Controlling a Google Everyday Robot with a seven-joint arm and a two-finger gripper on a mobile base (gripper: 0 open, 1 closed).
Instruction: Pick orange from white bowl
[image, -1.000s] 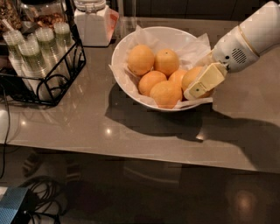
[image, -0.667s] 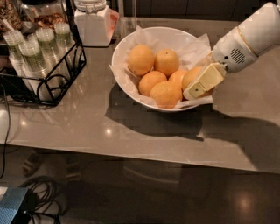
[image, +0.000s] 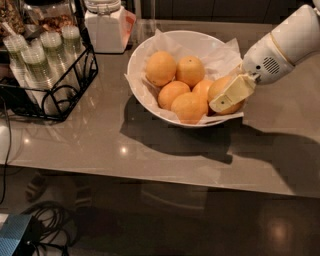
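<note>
Gripper (image: 226, 100) on rnd orange (image: 220, 86), glossy bowl (image: 137, 94)

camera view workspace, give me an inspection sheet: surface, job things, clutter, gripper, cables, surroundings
surface: glossy grey table, with the bowl's and the arm's shadows on it
job's things: white bowl lined with crinkled paper, holding six oranges; the orange lies at the bowl's right side
clutter: black wire rack of lidded cups at left; white lidded jar behind the bowl
grippers: gripper at the bowl's right side, laid over the orange
cables: dark cables on the floor, lower left
surroundings: blue box in the lower left corner
</note>
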